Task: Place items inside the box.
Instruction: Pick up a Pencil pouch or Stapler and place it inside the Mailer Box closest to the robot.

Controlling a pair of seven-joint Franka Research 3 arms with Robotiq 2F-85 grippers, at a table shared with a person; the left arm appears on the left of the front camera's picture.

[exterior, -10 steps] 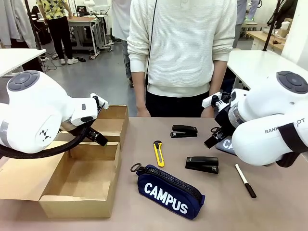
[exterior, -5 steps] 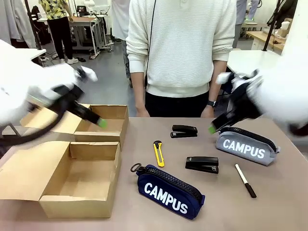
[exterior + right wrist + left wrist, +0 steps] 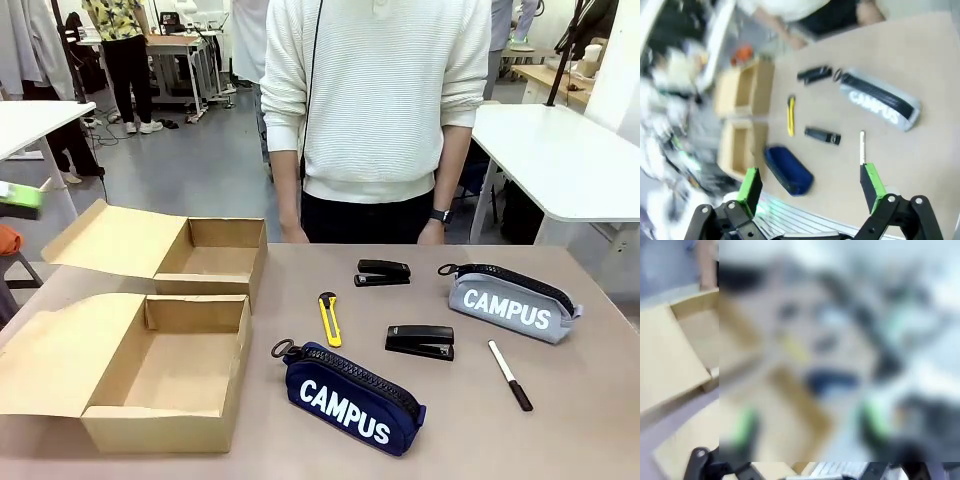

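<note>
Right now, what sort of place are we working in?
Probably a lab or workshop: long white workbenches, a cluttered equipment desk behind, and an open brown cardboard box on our brown table.

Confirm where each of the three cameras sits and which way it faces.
Front: fixed on the robot's side, facing across the table at the standing person; torso and arms show.
Left wrist: motion-blurred, angled down at the cardboard boxes; left fingers rise spread from the bottom edge.
Right wrist: high, tilted down over the table; right fingers spread, nothing between.
Shared: front and right wrist both show the navy pencil case, grey pencil case and yellow utility knife.
</note>
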